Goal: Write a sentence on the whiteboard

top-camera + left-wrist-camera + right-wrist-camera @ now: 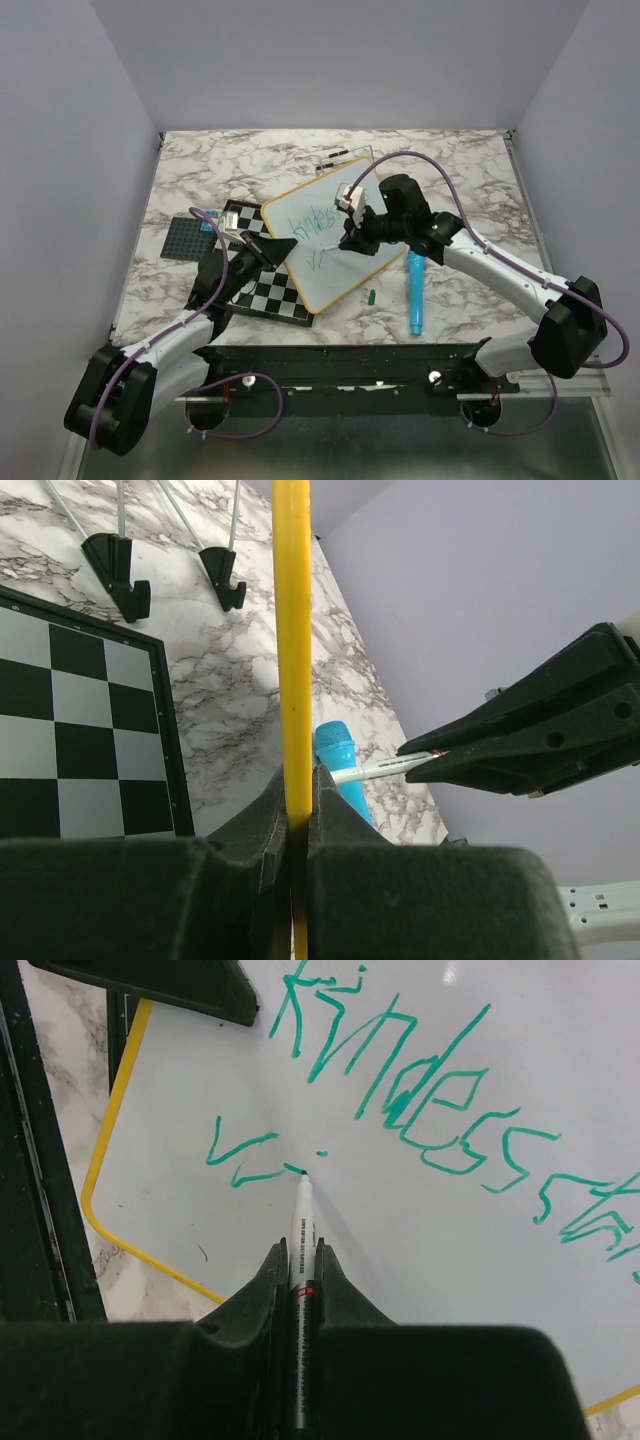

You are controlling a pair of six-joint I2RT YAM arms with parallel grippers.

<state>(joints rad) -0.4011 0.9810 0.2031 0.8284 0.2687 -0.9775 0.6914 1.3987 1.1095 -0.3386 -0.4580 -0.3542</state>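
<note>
With the whiteboard (312, 272) clamped at its frame by the left tool (297, 785) above the checkered board (265, 292), the second line of the sentence (440, 1110) is judged just begun by the marker (301, 1210) gripped in the right tool (300, 1252); rightward strokes are needed next.

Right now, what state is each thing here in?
whiteboard, partly written on, edge clamped.
sentence, unfinished, second line barely begun.
marker, uncapped, tip at the board.
left gripper, shut on whiteboard's frame.
right gripper, shut on marker.
green cap, off, lying on table.
</note>
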